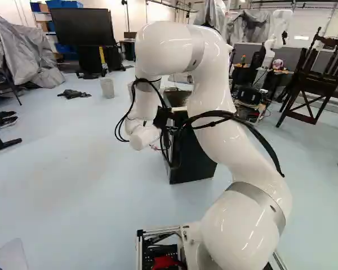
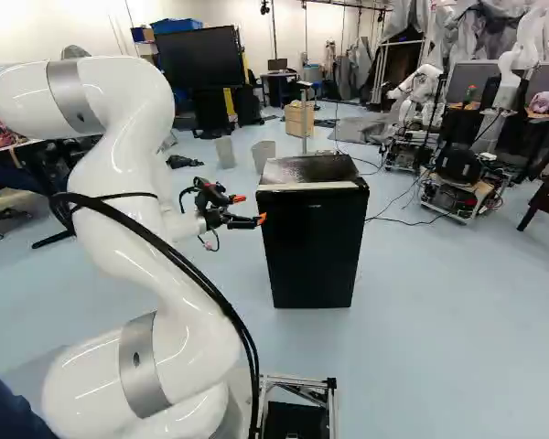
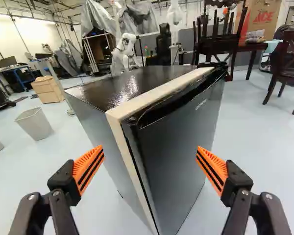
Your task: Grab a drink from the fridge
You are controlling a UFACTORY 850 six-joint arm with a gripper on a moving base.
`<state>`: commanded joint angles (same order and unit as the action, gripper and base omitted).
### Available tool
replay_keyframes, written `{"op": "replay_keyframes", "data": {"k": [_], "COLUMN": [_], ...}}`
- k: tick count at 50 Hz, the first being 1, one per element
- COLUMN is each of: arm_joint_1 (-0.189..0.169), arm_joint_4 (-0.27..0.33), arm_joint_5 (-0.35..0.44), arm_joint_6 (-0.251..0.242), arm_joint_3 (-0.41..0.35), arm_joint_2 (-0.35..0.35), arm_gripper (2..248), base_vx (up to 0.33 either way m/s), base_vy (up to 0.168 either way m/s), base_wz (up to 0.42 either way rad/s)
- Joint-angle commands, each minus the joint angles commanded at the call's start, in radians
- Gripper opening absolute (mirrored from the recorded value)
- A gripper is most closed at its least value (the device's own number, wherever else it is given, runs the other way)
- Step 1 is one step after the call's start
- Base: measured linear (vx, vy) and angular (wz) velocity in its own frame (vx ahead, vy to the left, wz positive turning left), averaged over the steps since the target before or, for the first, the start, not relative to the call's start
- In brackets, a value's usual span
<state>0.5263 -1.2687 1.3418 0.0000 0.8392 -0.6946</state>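
In the right base view my gripper (image 2: pixel 250 210) stands beside the upper left edge of the small black fridge (image 2: pixel 313 242). The wrist view shows the gripper (image 3: pixel 150 166) wide open, its orange pads apart, with the fridge's corner ahead of and between them. The fridge door (image 3: pixel 179 147) looks closed, with a pale strip along its edge. Whether the pads touch the fridge I cannot tell. In the left base view my arm hides part of the fridge (image 1: pixel 192 160). No drink is visible.
Waste bins (image 2: pixel 263 155) and a wooden cabinet (image 2: pixel 299 119) stand behind the fridge. Another robot (image 2: pixel 421 91) is at the back right, near a wheeled cart (image 2: pixel 462 192) with cables on the floor. A dark chair (image 1: pixel 318 79) stands at the right.
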Motion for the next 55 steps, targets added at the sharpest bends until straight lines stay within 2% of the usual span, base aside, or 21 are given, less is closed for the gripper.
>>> {"op": "replay_keyframes", "data": {"k": [55], "arm_joint_1": [-0.056], "arm_joint_4": [0.0], "arm_joint_5": [0.043], "arm_joint_6": [0.0], "arm_joint_3": [0.02], "arm_joint_2": [-0.011], "arm_gripper": [247], "base_vx": [0.0], "base_vy": [0.0], "base_wz": [0.0]}}
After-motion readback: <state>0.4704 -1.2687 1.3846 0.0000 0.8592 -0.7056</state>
